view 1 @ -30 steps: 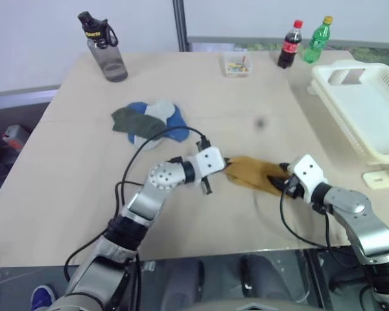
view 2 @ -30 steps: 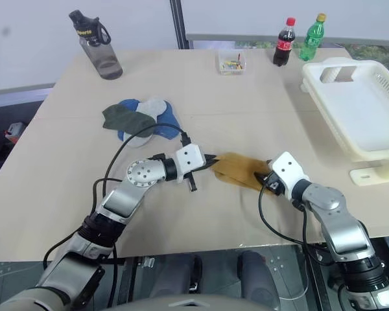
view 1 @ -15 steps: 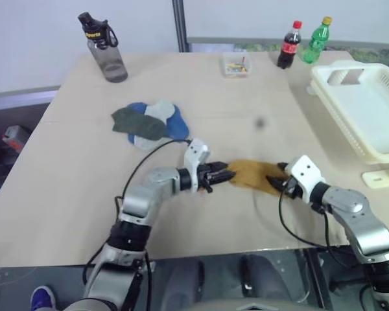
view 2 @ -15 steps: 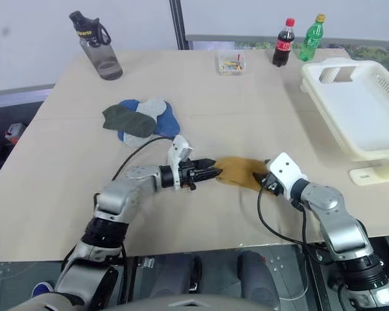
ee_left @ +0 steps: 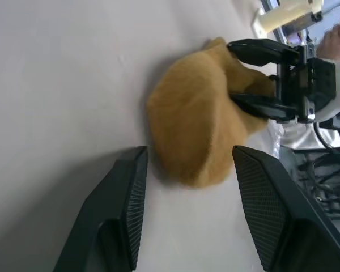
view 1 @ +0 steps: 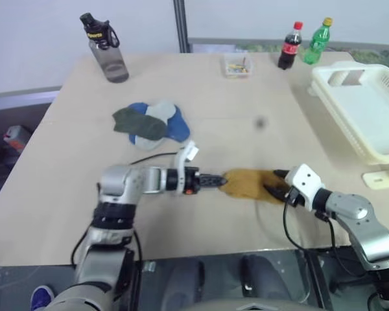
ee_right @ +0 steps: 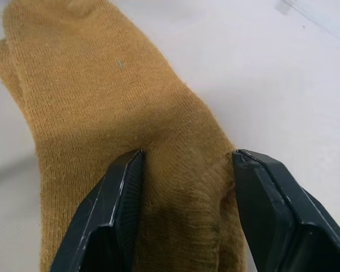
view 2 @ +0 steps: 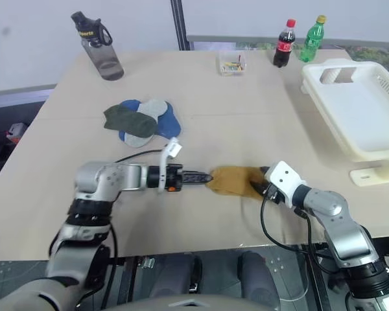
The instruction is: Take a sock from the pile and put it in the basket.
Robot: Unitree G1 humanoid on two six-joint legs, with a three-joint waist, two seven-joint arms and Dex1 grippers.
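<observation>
On the near part of the table [view 1: 65, 194] I see the mustard sock [view 1: 248, 185] lying flat between my grippers. My left gripper [ee_left: 187, 187] stands open at one end, its finger tips right up against it. My right gripper [ee_right: 184, 170] has its fingers spread over the other end. Farther lies the pile [view 1: 148, 123], and far right the basket [view 1: 366, 110]

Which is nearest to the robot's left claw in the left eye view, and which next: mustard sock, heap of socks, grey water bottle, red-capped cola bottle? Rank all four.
1. Mustard-yellow knitted sock, right at the left claw tips.
2. Heap of blue, green and grey socks, behind the claw.
3. Grey translucent water bottle, far left corner.
4. Dark red-capped cola bottle, far right; close to the water bottle's rank.
</observation>
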